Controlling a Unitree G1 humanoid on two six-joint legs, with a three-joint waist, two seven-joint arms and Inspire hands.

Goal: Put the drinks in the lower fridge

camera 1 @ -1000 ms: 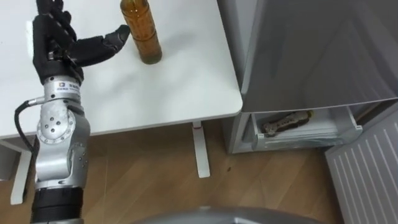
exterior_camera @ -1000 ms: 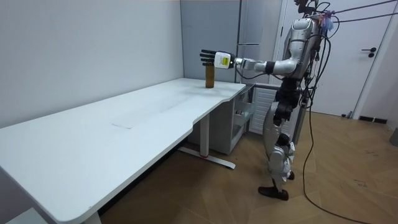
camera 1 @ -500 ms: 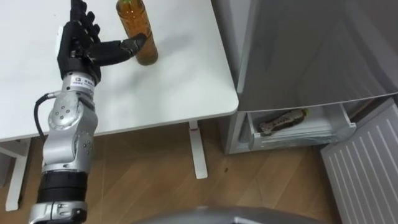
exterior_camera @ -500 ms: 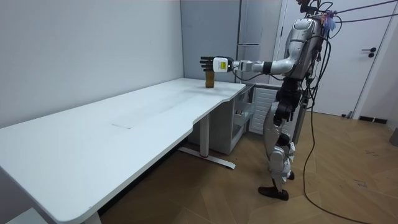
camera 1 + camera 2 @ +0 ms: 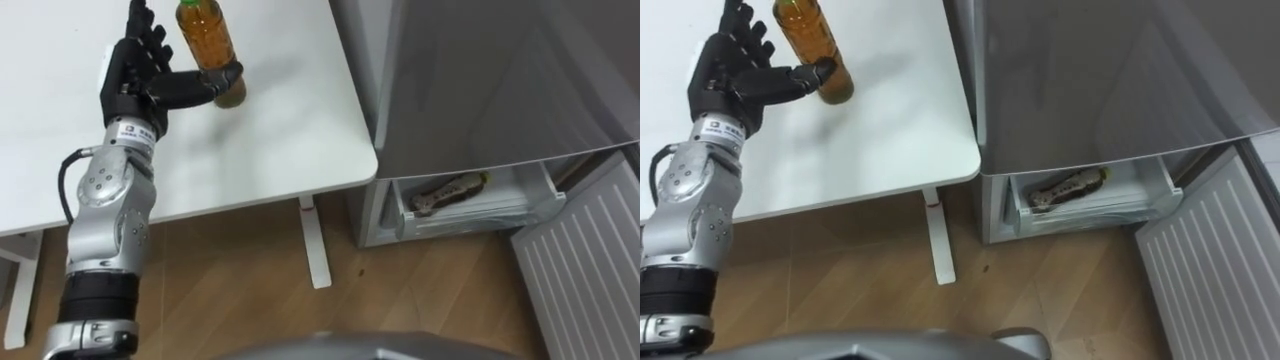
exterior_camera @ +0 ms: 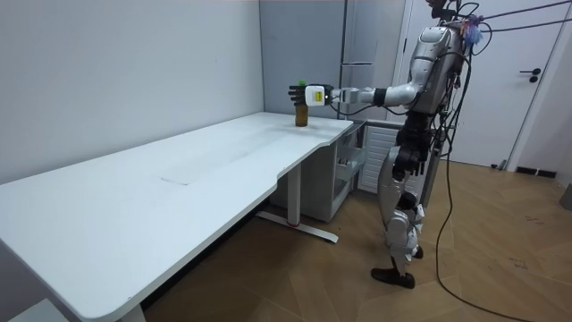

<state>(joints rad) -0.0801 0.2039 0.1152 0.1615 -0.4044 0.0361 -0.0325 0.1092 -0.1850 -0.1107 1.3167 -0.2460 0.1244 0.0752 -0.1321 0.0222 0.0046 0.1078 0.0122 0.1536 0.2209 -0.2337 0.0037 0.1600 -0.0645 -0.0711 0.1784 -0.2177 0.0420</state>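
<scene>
One bottle [image 5: 207,45] stood on the table [image 5: 290,140] near its corner, with the lower fridge [image 5: 470,195] open beside it. Left hand [image 5: 140,82] spread wide, thumb against the bottle's base, fingers not wrapped. Risk: low thumb contact could tip or shove the tall bottle before a grip formed.

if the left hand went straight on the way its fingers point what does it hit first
Likely nothing: the left hand's straight fingers point across the white table, passing left of the amber bottle with a green cap. Only the thumb lies against the bottle's lower part, though depth is unclear.
</scene>
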